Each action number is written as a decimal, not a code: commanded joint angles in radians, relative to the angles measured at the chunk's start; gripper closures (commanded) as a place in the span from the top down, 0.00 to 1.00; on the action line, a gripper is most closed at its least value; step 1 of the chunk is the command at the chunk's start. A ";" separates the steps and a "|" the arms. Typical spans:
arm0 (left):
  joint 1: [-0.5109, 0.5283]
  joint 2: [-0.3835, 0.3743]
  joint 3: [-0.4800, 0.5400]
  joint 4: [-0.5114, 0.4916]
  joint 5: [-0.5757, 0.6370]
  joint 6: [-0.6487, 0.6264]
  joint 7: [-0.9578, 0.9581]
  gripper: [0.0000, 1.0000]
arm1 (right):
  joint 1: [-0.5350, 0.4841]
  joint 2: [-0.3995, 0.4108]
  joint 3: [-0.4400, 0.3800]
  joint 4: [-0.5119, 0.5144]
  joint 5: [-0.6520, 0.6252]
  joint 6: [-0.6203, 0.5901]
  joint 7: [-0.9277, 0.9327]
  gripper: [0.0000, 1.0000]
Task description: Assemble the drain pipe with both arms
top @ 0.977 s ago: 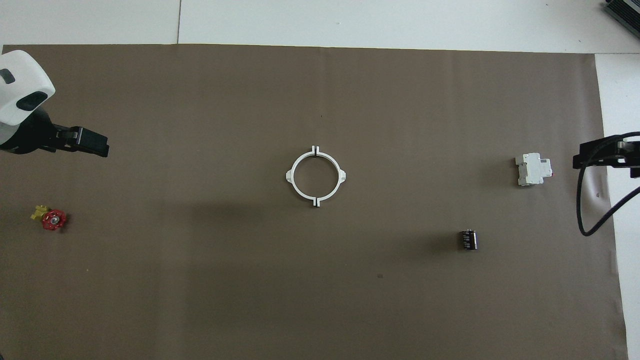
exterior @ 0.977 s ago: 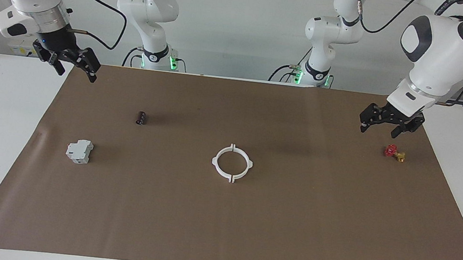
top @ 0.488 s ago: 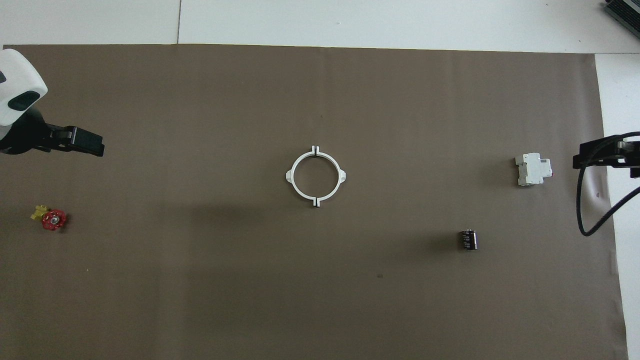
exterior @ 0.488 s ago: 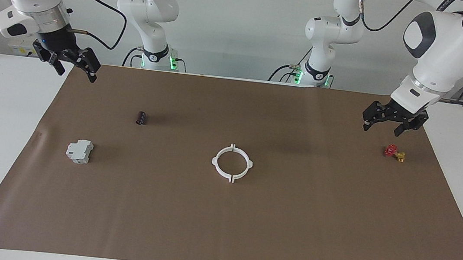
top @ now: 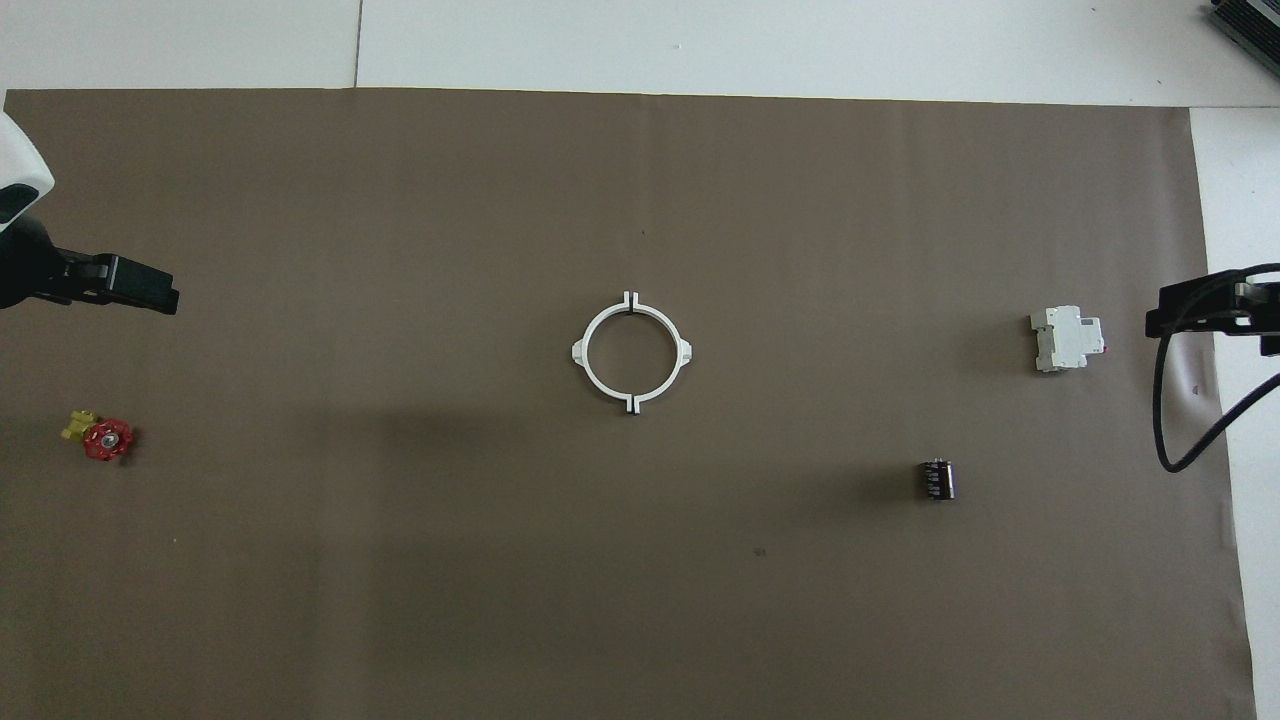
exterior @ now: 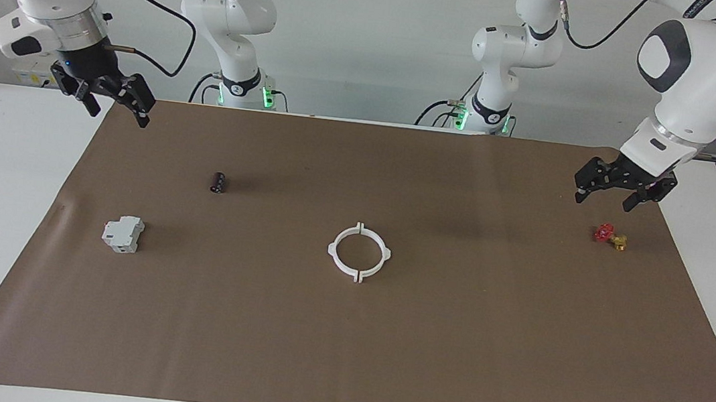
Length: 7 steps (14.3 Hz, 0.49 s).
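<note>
Facing view: the drain pipe ring (exterior: pixel 359 252) lies mid-tabletop, its two halves meeting; the left tool (exterior: pixel 624 188), released, hangs over the red valve's (exterior: pixel 611 236) end, the right tool (exterior: pixel 110 95), released, equally far off. Overhead view: the seam between the halves runs toward and away from the robots, each half facing one arm.

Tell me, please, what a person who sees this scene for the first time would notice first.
Probably the drain pipe, a white ring of two halves lying alone in the middle of the brown mat. Next, the two black hands raised at the mat's ends: the left hand open above the small red valve, the right hand open over the mat's side near the white breaker.
</note>
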 commanded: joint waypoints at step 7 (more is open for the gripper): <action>-0.017 -0.009 0.015 0.004 -0.007 0.001 0.029 1.00 | -0.002 -0.021 0.000 -0.022 0.009 -0.004 -0.018 1.00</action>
